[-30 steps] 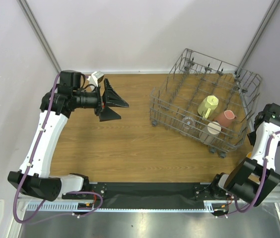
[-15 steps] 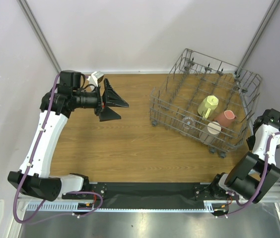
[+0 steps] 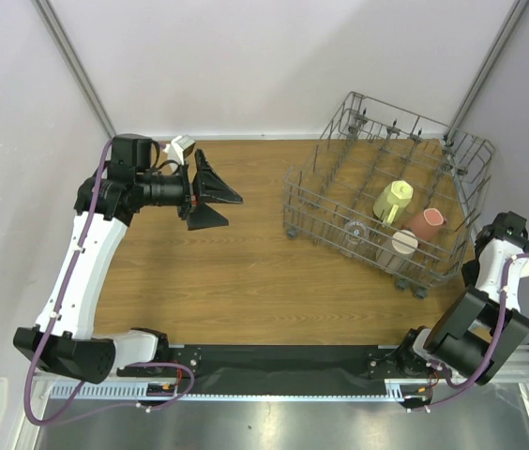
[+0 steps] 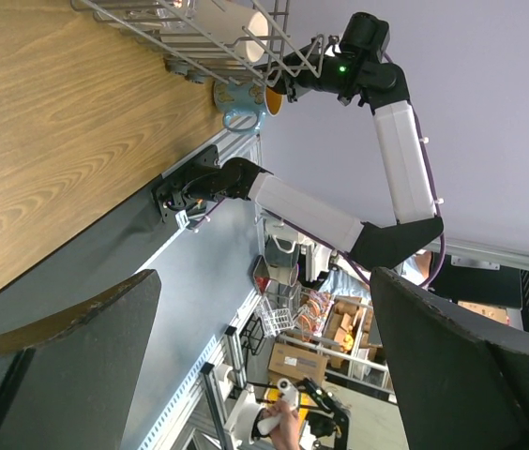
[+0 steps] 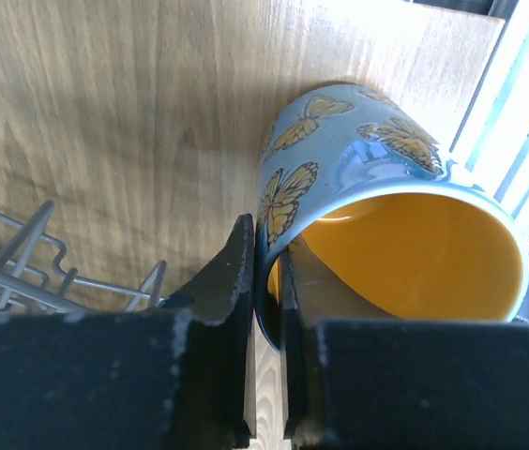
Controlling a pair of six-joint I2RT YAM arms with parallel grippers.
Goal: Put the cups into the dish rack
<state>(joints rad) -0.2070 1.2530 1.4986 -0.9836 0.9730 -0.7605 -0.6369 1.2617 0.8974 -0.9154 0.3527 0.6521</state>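
Wooden table (image 3: 246, 272), dish rack (image 3: 335, 202) on its far-right part, set at an angle to the table edges.

Left arm (image 3: 82, 253) reaches up the left side, wrist turned toward the rack. Left gripper (image 3: 234, 211) hangs over bare wood well left of the rack, fingers spread wide, nothing between them. The left wrist view confirms this: left gripper (image 4: 264, 375) shows a wide gap with only table edge and room behind.

Right arm (image 3: 494, 281) is folded at the rack's near-right corner. The top view does not show its gripper or any cup there; arm and rack cover them.

The right wrist view fills that in. Right gripper (image 5: 264, 239) is clamped on the wall of a blue butterfly mug (image 5: 340, 150), one finger outside and one inside the yellow-orange interior. The mug is tilted, over the table, outside the rack, with rack wire at lower left. The left wrist view adds the mug's (image 4: 241, 105) handle and puts it just beside the rack's corner near the table edge. Cannot tell whether it touches the wood.

Already in the rack, near-right part:
- pale yellow mug (image 3: 395, 200)
- salmon-pink mug (image 3: 425, 222)
- beige cup (image 3: 403, 244)
- clear glass (image 3: 356, 230)
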